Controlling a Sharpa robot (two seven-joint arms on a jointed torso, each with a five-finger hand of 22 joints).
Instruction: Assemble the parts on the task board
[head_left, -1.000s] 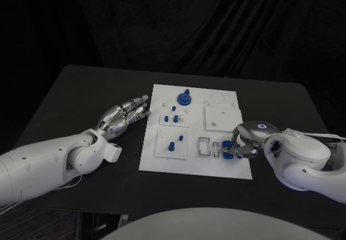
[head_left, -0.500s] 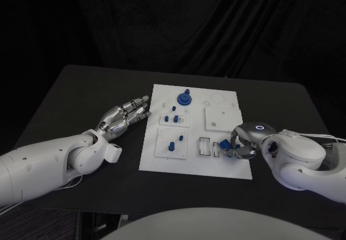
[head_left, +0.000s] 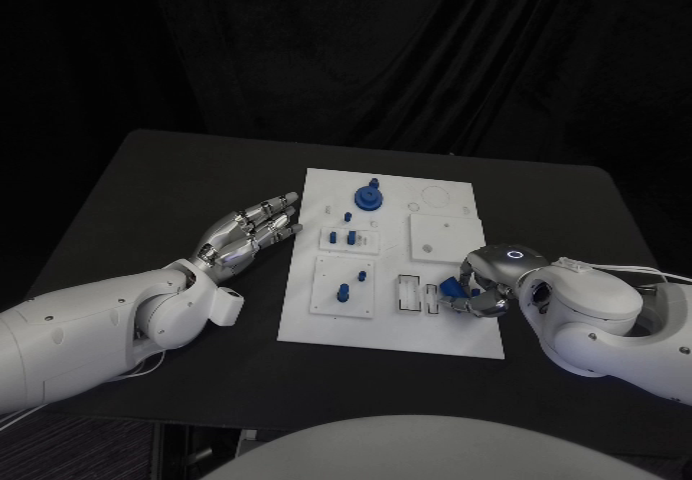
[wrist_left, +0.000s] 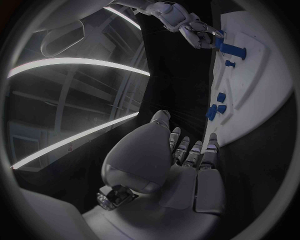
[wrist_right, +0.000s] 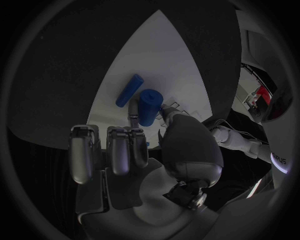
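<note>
- Leftward over the task board (head_left: 389, 330), the right hand (head_left: 488, 287) is being edged since a second ago.
- Fingers apart, the left hand (head_left: 248, 232) is being rested beside the board, holding nothing.
- Pinching of a blue cylinder (wrist_right: 149, 106) is being revealed by the right wrist view; a second part (wrist_right: 129, 90) is lying nearby.

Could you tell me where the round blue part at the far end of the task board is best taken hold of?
Probably by the wide, low hub on the round blue part, coming from above: it rises a little over a flat disc that sits low on the task board, with open space around it.
</note>
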